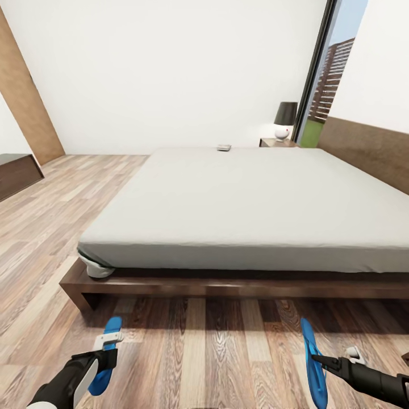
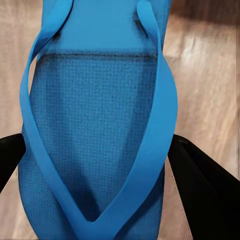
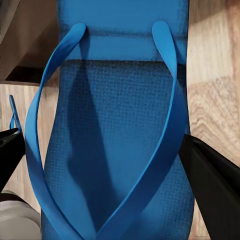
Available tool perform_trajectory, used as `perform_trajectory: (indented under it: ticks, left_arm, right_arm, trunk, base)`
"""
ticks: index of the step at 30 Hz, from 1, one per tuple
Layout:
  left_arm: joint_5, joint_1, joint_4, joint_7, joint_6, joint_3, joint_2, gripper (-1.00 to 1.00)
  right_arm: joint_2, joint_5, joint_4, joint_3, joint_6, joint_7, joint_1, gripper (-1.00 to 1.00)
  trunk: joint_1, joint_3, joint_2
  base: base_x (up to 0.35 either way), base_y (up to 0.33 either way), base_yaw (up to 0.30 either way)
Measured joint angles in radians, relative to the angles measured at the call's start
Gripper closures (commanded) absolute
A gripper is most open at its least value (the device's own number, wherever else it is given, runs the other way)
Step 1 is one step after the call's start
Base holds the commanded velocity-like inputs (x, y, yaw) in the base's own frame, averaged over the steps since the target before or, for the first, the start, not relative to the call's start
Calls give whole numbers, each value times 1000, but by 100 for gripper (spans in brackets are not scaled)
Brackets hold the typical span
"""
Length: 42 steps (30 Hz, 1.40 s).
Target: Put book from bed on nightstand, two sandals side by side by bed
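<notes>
Two bright blue sandals hang in front of the bed (image 1: 244, 210), over the wood floor. My left gripper (image 1: 101, 359) is shut on the left sandal (image 1: 111, 332). In the left wrist view its black fingers (image 2: 200, 185) press both edges of that sandal (image 2: 95, 125). My right gripper (image 1: 319, 360) is shut on the right sandal (image 1: 311, 346), which appears edge-on. The right wrist view has the fingers (image 3: 212, 190) clamping this sandal (image 3: 115, 125). The book (image 1: 224, 147) lies small at the mattress's far edge. A nightstand (image 1: 276, 143) stands beyond the bed's far right corner.
A black-shaded lamp (image 1: 284, 119) sits on the nightstand beside a tall window (image 1: 335, 74). A dark low cabinet (image 1: 17, 173) and a brown door (image 1: 25, 108) are at the left. The bed's dark frame (image 1: 227, 287) juts out low in front of me. Open floor lies left of the bed.
</notes>
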<state>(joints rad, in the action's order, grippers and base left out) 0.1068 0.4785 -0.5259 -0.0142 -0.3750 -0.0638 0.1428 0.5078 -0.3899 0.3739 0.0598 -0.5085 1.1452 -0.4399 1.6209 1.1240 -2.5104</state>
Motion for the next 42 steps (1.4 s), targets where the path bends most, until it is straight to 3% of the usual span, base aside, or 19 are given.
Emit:
perform_trajectory:
  ticks: [5, 42]
  left_arm:
    - [-1, 0, 0, -1, 4, 0, -4, 100]
    - [3, 0, 0, -3, 16, -2, -14, 100]
  right_arm:
    - [1, 0, 0, 0, -7, 0, 0, 100]
    - [0, 1, 3, 0, -7, -1, 0, 100]
  trunk:
    - [0, 0, 0]
    - [17, 143, -9]
  base:
    - [0, 0, 0]
    - [0, 0, 0]
